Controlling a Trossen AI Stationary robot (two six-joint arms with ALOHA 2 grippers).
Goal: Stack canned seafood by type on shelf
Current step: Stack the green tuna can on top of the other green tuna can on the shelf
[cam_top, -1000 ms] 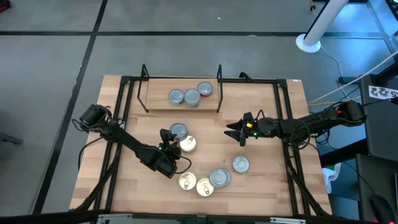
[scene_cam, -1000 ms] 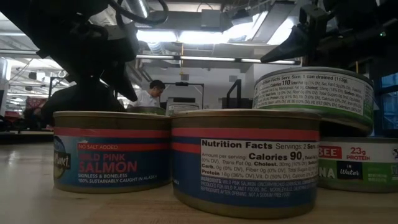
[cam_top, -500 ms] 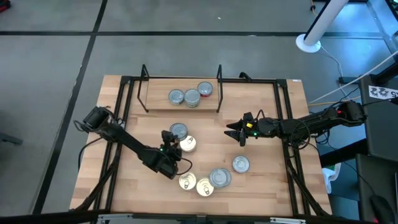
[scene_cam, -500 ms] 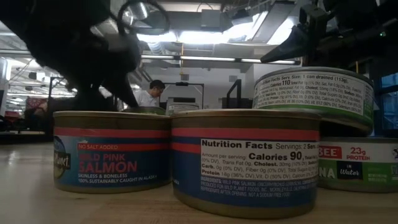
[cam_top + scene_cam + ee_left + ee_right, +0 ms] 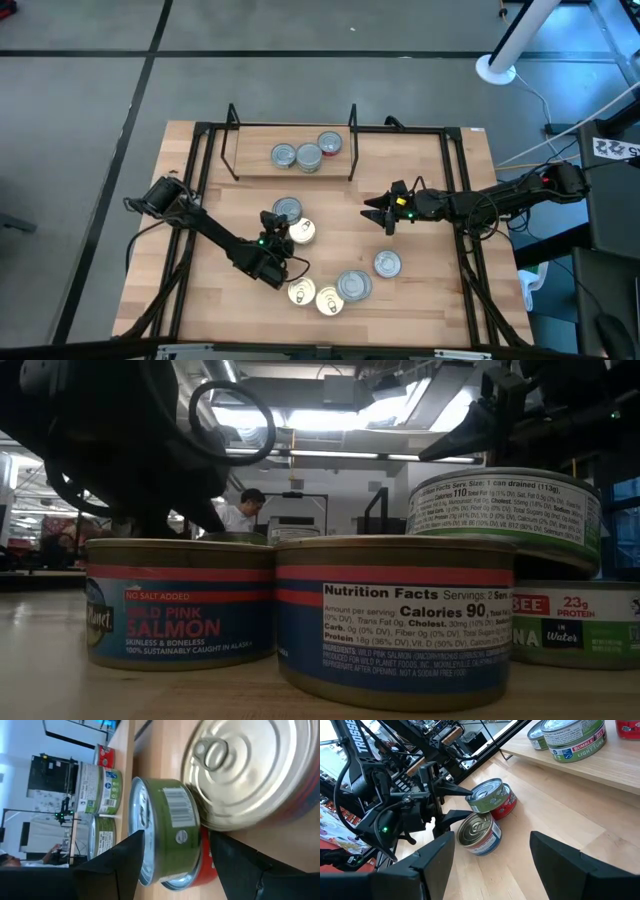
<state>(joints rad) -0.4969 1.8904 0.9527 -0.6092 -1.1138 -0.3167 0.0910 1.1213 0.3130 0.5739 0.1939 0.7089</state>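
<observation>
Nearest the front edge of the desk [image 5: 420,310], five loose tins: two gold-lidded ones [image 5: 301,292] touching side by side, a stack of two green-labelled cans just beside them, and one silver tin [image 5: 387,263] a little apart to the right.

Next back, the left hand [image 5: 277,232] is low over the middle of the desk, fingers [image 5: 117,865] spread wide and holding nothing. Between those fingers sits a green-labelled tin [image 5: 165,837] stacked on a red-sided one [image 5: 207,862]. Right beside that pair, the gold-lidded salmon can [image 5: 301,231], blue and red label, standing on the wood.

Level with it on the right, the right hand [image 5: 381,213] hovers above bare wood, well apart from every can, fingers [image 5: 560,865] also wide and empty.

At the back, the shelf [image 5: 255,167], a light board between black uprights, carries the sorted tins: green-labelled cans [image 5: 284,155], one at left and two stacked at centre, and a red tin [image 5: 330,143] just to their right.
</observation>
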